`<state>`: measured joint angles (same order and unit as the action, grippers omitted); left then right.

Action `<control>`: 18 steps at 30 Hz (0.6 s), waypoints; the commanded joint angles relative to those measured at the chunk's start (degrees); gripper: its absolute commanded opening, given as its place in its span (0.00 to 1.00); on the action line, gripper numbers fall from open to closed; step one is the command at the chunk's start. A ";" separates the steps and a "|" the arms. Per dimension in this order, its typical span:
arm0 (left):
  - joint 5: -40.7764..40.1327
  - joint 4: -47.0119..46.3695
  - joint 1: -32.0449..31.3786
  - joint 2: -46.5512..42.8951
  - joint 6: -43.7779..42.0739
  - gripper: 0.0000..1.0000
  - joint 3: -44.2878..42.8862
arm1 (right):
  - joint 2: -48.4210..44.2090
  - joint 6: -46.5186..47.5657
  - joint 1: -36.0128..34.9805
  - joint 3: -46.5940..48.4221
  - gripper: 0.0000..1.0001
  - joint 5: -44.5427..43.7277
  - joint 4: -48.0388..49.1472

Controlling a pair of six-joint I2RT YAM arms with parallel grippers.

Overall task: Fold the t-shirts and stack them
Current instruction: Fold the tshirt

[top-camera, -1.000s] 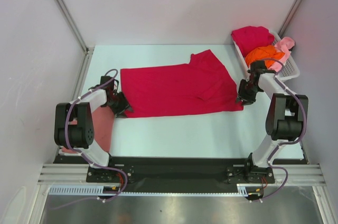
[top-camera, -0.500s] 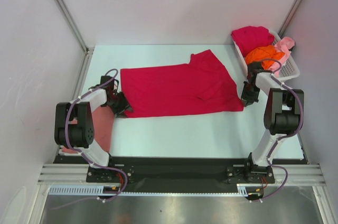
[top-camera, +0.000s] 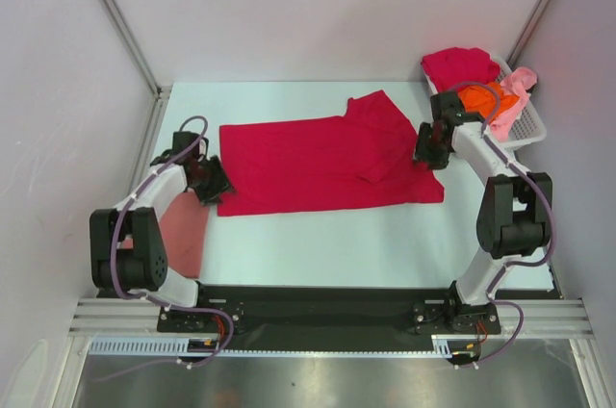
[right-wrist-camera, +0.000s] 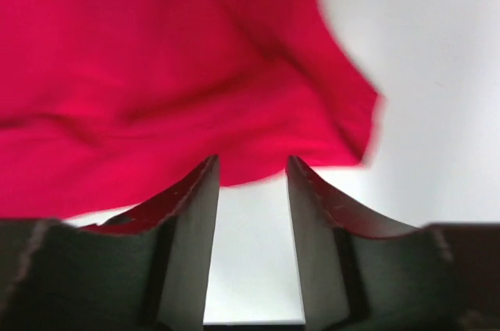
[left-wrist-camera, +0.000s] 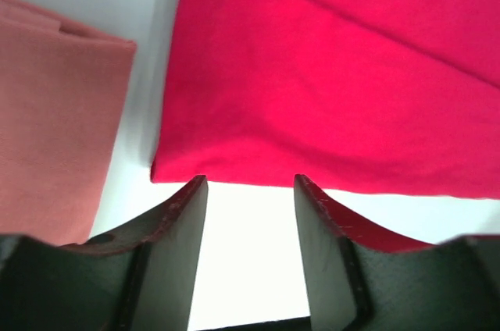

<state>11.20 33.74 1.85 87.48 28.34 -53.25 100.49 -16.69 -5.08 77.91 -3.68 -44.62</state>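
A crimson red t-shirt [top-camera: 322, 163] lies flat across the middle of the table, folded lengthwise, with a sleeve sticking out at its far right. My left gripper [top-camera: 216, 182] is open and empty at the shirt's near left corner; the left wrist view shows the shirt's edge [left-wrist-camera: 336, 73] just beyond my left gripper [left-wrist-camera: 250, 183]. My right gripper [top-camera: 423, 156] is open and empty at the shirt's right edge. In the right wrist view the red cloth [right-wrist-camera: 156, 73] lies just past my right gripper [right-wrist-camera: 251, 163]. A folded dusty salmon pink t-shirt [top-camera: 183, 235] lies at the near left and also shows in the left wrist view [left-wrist-camera: 55, 112].
A white slotted basket [top-camera: 532, 125] at the far right holds a second crimson t-shirt [top-camera: 460, 66], an orange t-shirt [top-camera: 481, 97] and a light pink t-shirt [top-camera: 520, 84]. White walls close in the table on three sides.
My right gripper has moved from the shirt's near right corner up along its right edge. My left gripper has shifted slightly toward the far side. The shirt has not moved.
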 commanded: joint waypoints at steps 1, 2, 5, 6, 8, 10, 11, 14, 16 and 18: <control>2.76 -0.51 -0.44 -4.42 -2.32 0.56 -3.52 | 0.57 -9.91 1.48 2.77 0.47 13.06 7.06; 3.82 -0.86 -0.70 -4.77 -2.23 0.57 -3.70 | 1.63 -11.42 1.65 3.12 0.48 17.35 8.14; 9.95 -3.23 -1.41 -5.30 -1.80 0.60 -3.70 | 4.88 -17.04 2.18 3.30 0.50 21.43 13.67; 10.85 -3.76 -2.97 -5.13 -1.71 0.60 -3.79 | 5.68 -17.58 2.09 3.56 0.53 21.44 14.73; 14.09 -4.46 -3.86 -5.04 -1.53 0.60 -3.44 | 8.56 -19.42 2.44 4.00 0.53 23.53 17.54; 14.72 -5.08 -5.45 -5.83 -1.36 0.60 -2.39 | 10.60 -19.79 2.45 5.67 0.54 24.68 18.42; 15.25 -5.87 -6.32 -6.27 -1.18 0.59 -1.95 | 11.48 -19.87 2.36 5.94 0.54 26.08 19.04; 15.95 -6.75 -7.21 -6.97 -0.30 0.59 -0.36 | 13.85 -20.49 2.53 6.20 0.52 26.80 20.80; 17.01 -6.67 -7.47 -6.71 -0.21 0.57 0.17 | 15.35 -20.93 2.79 6.20 0.49 26.89 20.19; 17.01 -6.75 -7.65 -6.80 -0.48 0.57 0.43 | 15.44 -21.10 2.88 5.15 0.47 26.54 20.53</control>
<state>25.82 28.77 -5.41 82.78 28.01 -53.43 115.72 -36.05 -2.55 81.47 21.04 -26.65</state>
